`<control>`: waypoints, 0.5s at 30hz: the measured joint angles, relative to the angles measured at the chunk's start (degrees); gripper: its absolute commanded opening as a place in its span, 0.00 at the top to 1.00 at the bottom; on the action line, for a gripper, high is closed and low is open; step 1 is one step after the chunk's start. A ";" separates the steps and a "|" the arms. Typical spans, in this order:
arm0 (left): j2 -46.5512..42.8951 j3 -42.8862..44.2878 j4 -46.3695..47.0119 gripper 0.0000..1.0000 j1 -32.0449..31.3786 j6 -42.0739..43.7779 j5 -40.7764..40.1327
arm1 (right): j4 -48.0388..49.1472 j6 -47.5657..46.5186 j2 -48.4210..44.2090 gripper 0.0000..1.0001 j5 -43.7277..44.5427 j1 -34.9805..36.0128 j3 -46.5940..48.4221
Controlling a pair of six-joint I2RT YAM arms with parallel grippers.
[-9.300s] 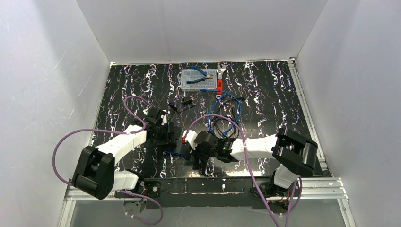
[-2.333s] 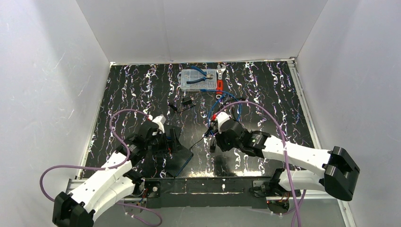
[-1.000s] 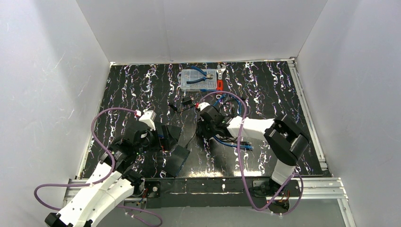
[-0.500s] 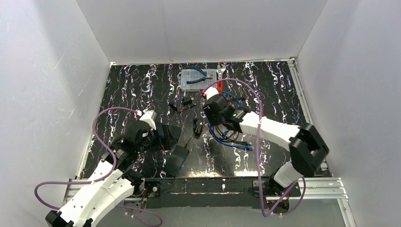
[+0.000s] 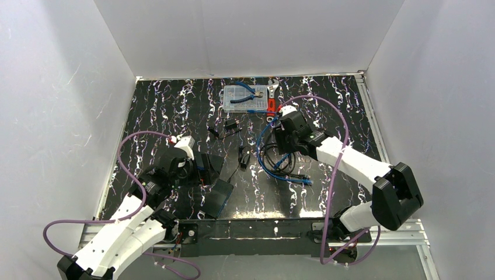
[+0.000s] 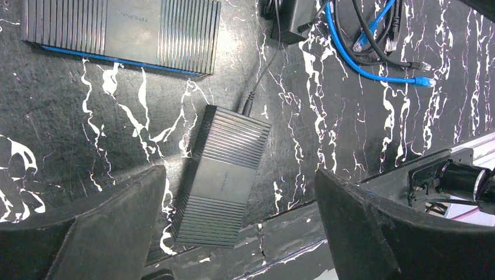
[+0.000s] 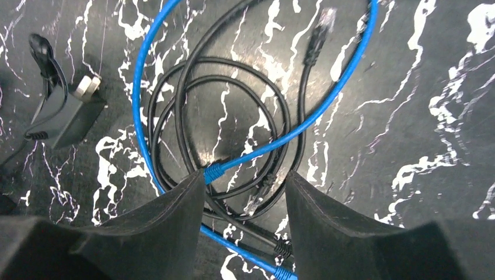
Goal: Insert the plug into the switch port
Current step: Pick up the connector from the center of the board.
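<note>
Two ribbed black boxes lie under the left claw, whose fingers stand wide apart with nothing between them. At 11 o'clock in the left wrist view is the larger box, with a blue lower edge. Dead centre, straight below the claw, is the smaller switch. Its long axis runs from 7 o'clock to 1 o'clock. The plug sits at the 1 o'clock short edge, where the port is. Its thin lead climbs toward the adapter at 1 o'clock. By my reading the plug is already in; whether it is fully home is too small to tell.

Right of that, loose coils of blue cable and black cable lie on the table. The right claw hangs over them, fingers apart and gripping nothing. In the top view the switch lies well apart from it, between 7 and 8 o'clock, so the left claw is the nearer for any pressing or checking.

The switch's 7 o'clock end is near the front rail, and bare table lies at its 3 o'clock. The clear parts box is well apart at 12 o'clock.
</note>
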 measured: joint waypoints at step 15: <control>0.43 -0.15 0.45 0.02 0.00 -0.01 0.72 | -0.75 3.15 13.15 0.51 -11.64 -0.62 3.54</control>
